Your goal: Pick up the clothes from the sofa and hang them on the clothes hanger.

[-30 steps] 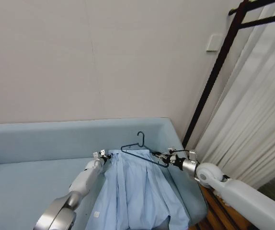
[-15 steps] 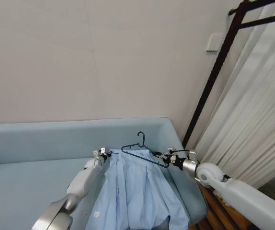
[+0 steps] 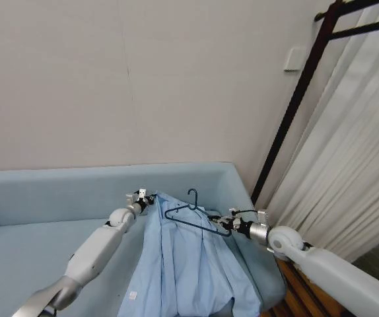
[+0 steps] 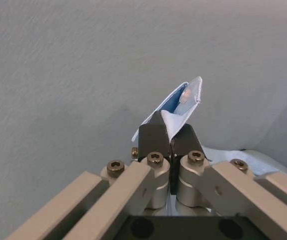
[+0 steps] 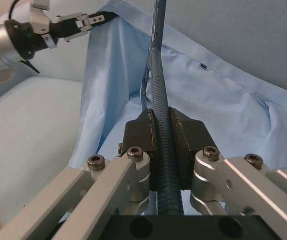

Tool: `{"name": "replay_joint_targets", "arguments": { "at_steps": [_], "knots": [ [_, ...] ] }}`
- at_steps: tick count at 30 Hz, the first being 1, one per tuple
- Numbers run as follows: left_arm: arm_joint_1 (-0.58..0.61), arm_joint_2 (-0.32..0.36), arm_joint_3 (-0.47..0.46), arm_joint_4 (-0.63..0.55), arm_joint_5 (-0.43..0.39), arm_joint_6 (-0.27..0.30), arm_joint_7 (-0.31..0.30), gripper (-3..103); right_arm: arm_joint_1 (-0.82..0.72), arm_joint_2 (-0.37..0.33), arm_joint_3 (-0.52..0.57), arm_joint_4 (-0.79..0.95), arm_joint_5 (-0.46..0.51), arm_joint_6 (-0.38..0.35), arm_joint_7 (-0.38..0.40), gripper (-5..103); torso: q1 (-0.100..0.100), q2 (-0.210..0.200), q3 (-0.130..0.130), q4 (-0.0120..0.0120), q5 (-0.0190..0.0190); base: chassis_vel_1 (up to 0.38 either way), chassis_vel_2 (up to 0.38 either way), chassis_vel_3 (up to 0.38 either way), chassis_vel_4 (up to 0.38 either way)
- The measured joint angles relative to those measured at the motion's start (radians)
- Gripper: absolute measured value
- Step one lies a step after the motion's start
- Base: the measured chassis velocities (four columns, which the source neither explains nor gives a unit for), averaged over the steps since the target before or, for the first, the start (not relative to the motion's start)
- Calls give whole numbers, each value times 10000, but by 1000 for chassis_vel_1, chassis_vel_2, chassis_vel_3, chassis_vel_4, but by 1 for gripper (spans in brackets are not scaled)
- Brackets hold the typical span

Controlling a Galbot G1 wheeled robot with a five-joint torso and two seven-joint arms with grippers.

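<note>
Sofa (image 3: pixel 37 191) in pale blue takes the lower part of the head view, and it stands against a plain light wall (image 3: pixel 143 79). On the robot's right we see a dark rack pole (image 3: pixel 295 99) that slants up along the wall. Beside it a white curtain (image 3: pixel 348 158) hangs in long folds. A light blue shirt (image 3: pixel 189 264) lies on the seat near the sofa's end on the robot's right. Its upper part is held up off the cushion between the two arms.

The left arm reaches forward over the seat, almost straight. The left gripper (image 3: pixel 143 197) is at the upper left edge of the shirt, close before the backrest. In the left wrist view its fingers (image 4: pixel 151 137) are pressed together on a small fold of the blue cloth, which stands up above the tips.

The right arm comes in from the lower right, and the right gripper (image 3: pixel 219 221) is at the right side of the shirt's top. It is clamped on the dark blue hanger (image 3: pixel 193 214). In the right wrist view the ribbed bar of the hanger runs between the two closed fingers and goes on over the shirt. The hook of the hanger stands upright before the backrest. The hanger lies against the cloth near the collar, and we cannot tell if it is inside the shirt.
</note>
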Motion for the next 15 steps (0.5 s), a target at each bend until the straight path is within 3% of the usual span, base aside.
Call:
{"name": "replay_joint_targets", "arguments": {
  "at_steps": [15],
  "knots": [
    [388, 878, 183, -2434, -478, 442, -640, 0, 896, 1807, -1220, -815, 632, -396, 829, 8, 1, 0, 0, 0, 0, 0, 0, 0, 0]
  ]
}}
